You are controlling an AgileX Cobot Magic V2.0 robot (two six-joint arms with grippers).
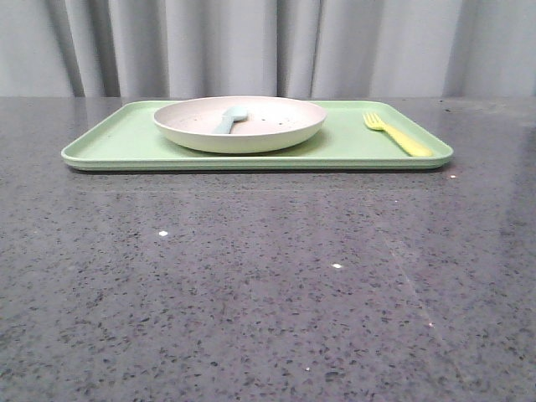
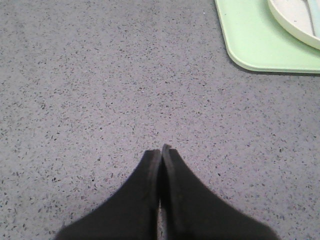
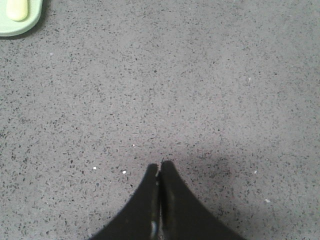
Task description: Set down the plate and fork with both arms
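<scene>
The cream speckled plate (image 1: 240,124) sits on the light-green tray (image 1: 126,144) at the far middle of the table, with a pale blue-grey spoon (image 1: 229,119) lying in it. The yellow fork (image 1: 398,134) lies on the tray's right end. Neither arm shows in the front view. My left gripper (image 2: 161,149) is shut and empty over bare table, with the tray corner (image 2: 250,45) and plate rim (image 2: 295,22) well off from it. My right gripper (image 3: 160,164) is shut and empty over bare table; the fork's handle end (image 3: 16,9) shows on the tray corner (image 3: 27,25) far from it.
The grey speckled table top (image 1: 268,276) stretches from the tray to the near edge. Grey curtains (image 1: 268,46) hang behind the table.
</scene>
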